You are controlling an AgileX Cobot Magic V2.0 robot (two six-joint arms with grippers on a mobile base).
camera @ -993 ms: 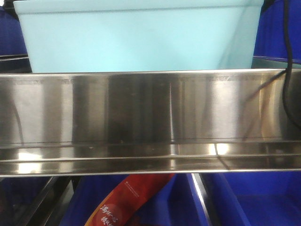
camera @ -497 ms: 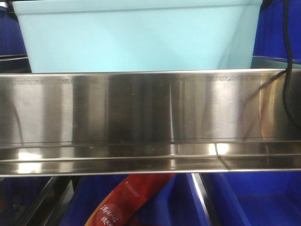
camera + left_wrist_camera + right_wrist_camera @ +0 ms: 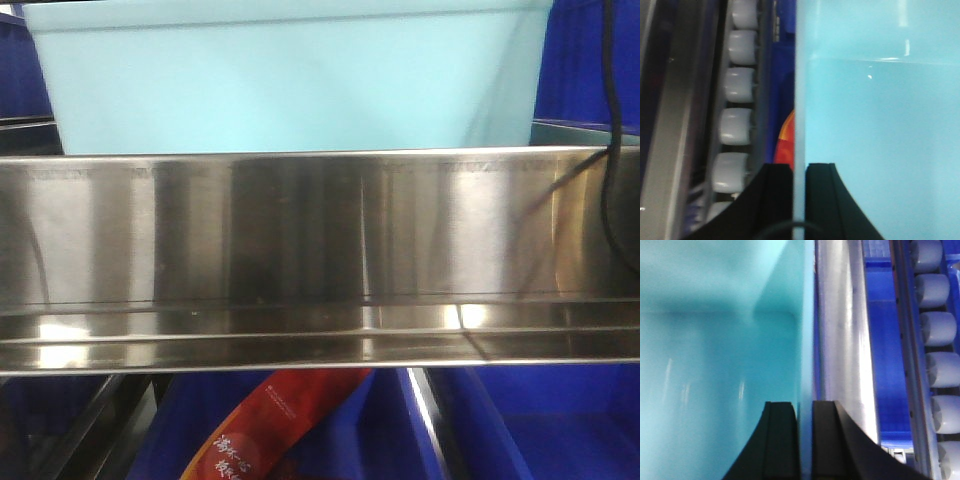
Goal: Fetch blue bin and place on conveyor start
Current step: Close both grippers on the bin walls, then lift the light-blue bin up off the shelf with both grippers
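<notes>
The blue bin (image 3: 290, 85), a pale turquoise tub, fills the top of the front view just behind and above the shiny steel shelf rail (image 3: 320, 260). In the left wrist view my left gripper (image 3: 799, 172) is shut on the bin's left wall, one black finger outside and one inside the blue bin (image 3: 880, 125). My right gripper (image 3: 805, 412) is shut the same way on the right wall of the blue bin (image 3: 715, 355). The conveyor start is out of view.
Dark blue crates (image 3: 500, 430) sit below the rail, and a red printed package (image 3: 270, 430) lies in one. White shelf rollers (image 3: 735, 125) run left of the bin and rollers (image 3: 940, 370) on its right. A black cable (image 3: 610, 130) hangs at the right.
The bin's rim has crept slightly to the left in the front view; the rail and crates have not moved.
</notes>
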